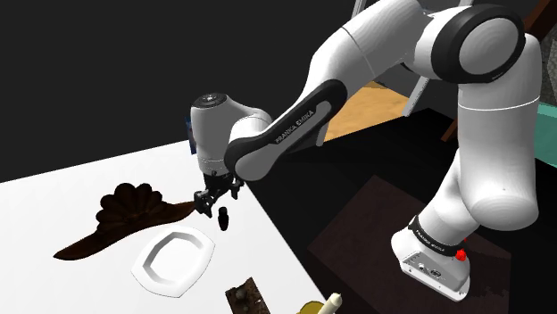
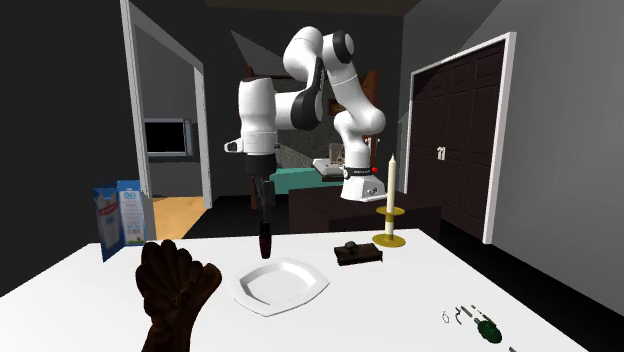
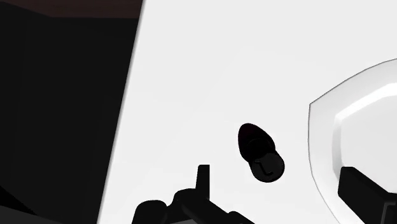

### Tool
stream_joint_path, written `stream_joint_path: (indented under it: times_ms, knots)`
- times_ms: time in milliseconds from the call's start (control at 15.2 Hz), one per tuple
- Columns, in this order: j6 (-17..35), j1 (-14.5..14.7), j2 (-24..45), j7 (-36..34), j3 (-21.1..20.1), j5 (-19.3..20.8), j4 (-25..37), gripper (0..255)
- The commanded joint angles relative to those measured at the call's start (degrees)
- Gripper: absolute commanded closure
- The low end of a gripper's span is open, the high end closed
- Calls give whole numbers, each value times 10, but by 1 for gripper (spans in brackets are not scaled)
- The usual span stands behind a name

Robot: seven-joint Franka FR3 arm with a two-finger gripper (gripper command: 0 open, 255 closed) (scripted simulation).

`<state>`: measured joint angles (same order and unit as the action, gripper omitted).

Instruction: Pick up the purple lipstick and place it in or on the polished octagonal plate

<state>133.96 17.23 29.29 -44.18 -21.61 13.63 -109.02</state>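
Gripper (image 1: 211, 203) spread wide, empty, above upright dark lipstick (image 1: 223, 217) beside plate (image 1: 145, 269); off-centre descent could tip it toward desk (image 1: 89, 192) edge.

A white table (image 2: 400, 290) spans the lower frame. Dark double doors (image 2: 455, 150) stand in a grey wall (image 2: 570, 120) at right. At left, a white-framed doorway (image 2: 170, 100) opens onto wooden floor (image 2: 178, 212).

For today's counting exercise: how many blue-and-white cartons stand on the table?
2. Left carton and right carton stand side by side at the table edge, second exterior view's left. Others may hide behind.
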Motion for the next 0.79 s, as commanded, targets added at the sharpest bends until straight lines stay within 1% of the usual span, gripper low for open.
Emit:
stream_joint_path:
  times_ms: [0,396,462,726]
  knots:
    - [7,2,6,-3,2,3,-1,0]
    - [7,2,6,-3,2,3,-1,0]
    - [7,2,6,-3,2,3,-1,255]
    - [7,2,6,-3,2,3,-1,255]
